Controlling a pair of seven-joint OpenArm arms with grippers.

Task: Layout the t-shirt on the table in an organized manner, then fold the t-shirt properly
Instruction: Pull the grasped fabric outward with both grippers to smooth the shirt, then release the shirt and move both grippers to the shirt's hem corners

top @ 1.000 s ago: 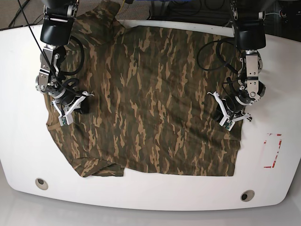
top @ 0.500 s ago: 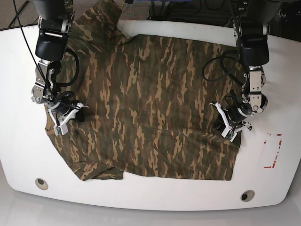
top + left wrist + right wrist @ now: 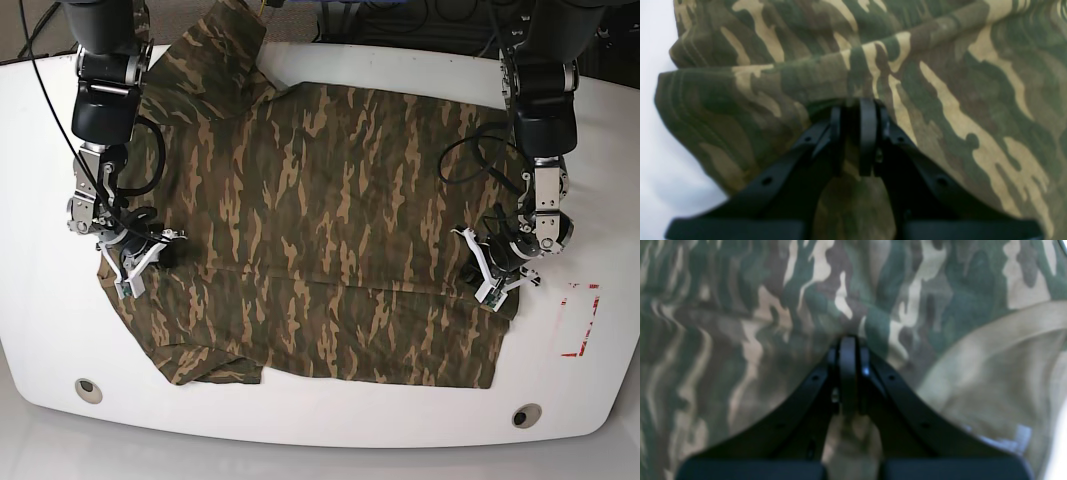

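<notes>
1. Near edge: two small round grommet holes (image 3: 88, 389) sit in the large glossy white tabletop (image 3: 330, 425), one toward each front corner, below the hem of the soft camouflage-print t-shirt (image 3: 320, 230) in dark green, brown and tan.
2. A red-marked rectangle (image 3: 580, 320) lies on the bare white surface just beyond the shirt's edge, at the base view's right.
3. The shirt lies spread across the middle of the table — mostly flat, with a faint crease running across its lower part and a doubled-over flap at its near corner on the base view's left.
4. The left gripper (image 3: 497, 262), a black claw on the base view's right, is clenched on the shirt's side edge; the left wrist view shows its black fingers (image 3: 868, 133) pinching a raised fold of cloth, white tabletop visible at the frame's left.
5. The right gripper (image 3: 133, 262), on the base view's left, grasps the opposite side edge — its jaws are pressed together with cloth bunched between them in the right wrist view.
6. Far side: one sleeve (image 3: 215, 50) reaches to the table's back edge, beside the right arm.
</notes>
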